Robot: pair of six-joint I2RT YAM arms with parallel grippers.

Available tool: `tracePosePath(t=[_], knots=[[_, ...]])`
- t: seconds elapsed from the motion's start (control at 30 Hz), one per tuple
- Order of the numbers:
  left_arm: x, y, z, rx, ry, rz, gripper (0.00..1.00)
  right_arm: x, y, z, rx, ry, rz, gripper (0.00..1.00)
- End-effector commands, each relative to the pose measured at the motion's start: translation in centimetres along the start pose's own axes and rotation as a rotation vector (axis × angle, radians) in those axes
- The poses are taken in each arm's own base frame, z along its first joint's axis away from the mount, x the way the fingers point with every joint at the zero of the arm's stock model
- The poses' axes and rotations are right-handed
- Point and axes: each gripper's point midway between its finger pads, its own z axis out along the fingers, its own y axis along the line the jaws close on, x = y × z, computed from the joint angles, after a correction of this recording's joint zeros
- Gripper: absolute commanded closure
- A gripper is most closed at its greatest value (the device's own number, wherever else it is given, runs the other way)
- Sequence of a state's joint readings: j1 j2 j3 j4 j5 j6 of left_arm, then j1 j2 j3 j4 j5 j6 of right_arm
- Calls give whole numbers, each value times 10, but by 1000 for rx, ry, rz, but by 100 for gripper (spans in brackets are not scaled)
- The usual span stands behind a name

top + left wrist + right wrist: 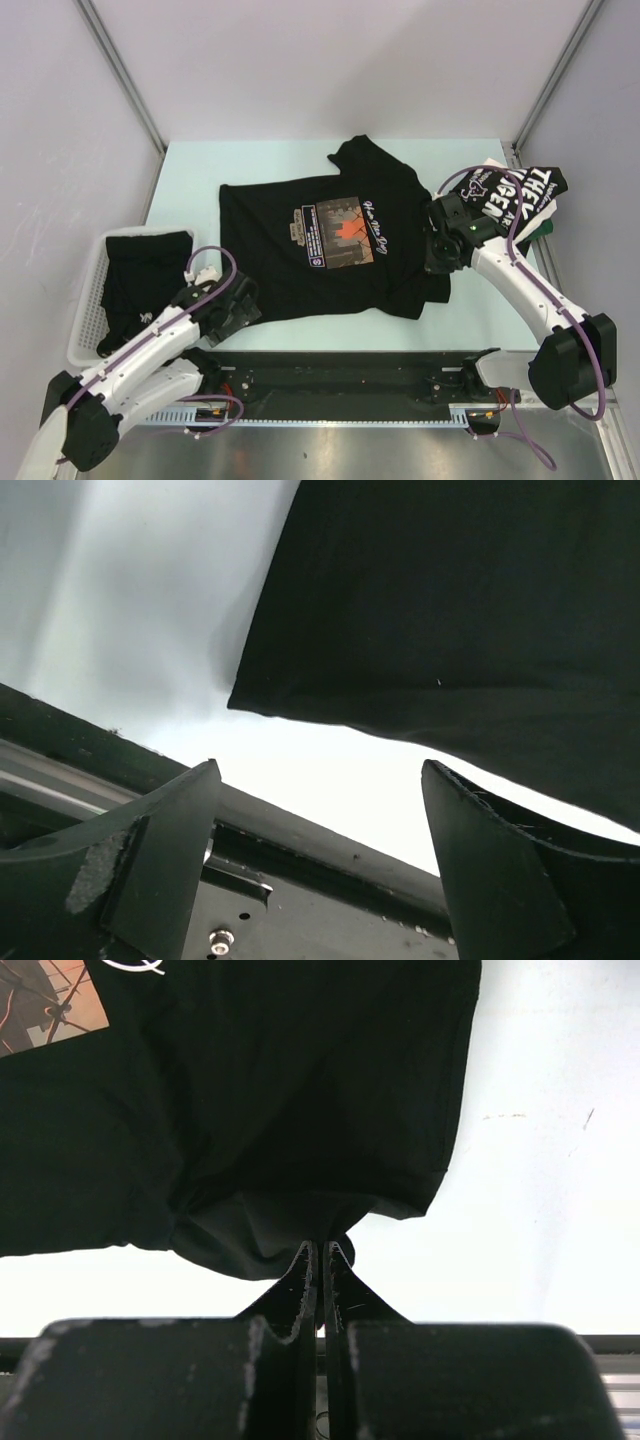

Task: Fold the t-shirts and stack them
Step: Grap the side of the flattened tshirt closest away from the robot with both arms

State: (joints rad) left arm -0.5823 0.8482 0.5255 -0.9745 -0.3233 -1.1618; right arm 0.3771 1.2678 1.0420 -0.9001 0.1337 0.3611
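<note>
Printed t-shirt [330, 250] lies spread flat on the table [250, 160]; right gripper [322, 1260] is clenched on bunched fabric at its right edge; left gripper [320, 770] is released, jaws wide, just off its near-left corner; lettered t-shirt [520, 195] lies folded on a stack to its right; mesh basket [85, 300], holding a black shirt [145, 280], sits to its left

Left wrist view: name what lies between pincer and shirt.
Only bare tabletop separates the left pincer from the shirt, seen in the left wrist view.
</note>
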Motion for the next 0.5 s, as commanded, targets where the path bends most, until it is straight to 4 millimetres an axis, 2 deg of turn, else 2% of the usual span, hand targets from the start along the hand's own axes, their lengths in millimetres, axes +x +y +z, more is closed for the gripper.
tracePosePath(t=[0.0, 0.47], knots=[[-7, 1, 5, -37, -54, -14, 14, -15, -2, -10, -1, -46, -5, 100], [-8, 14, 21, -94, -112, -37, 17, -12, -9, -8, 17, -24, -8, 100]])
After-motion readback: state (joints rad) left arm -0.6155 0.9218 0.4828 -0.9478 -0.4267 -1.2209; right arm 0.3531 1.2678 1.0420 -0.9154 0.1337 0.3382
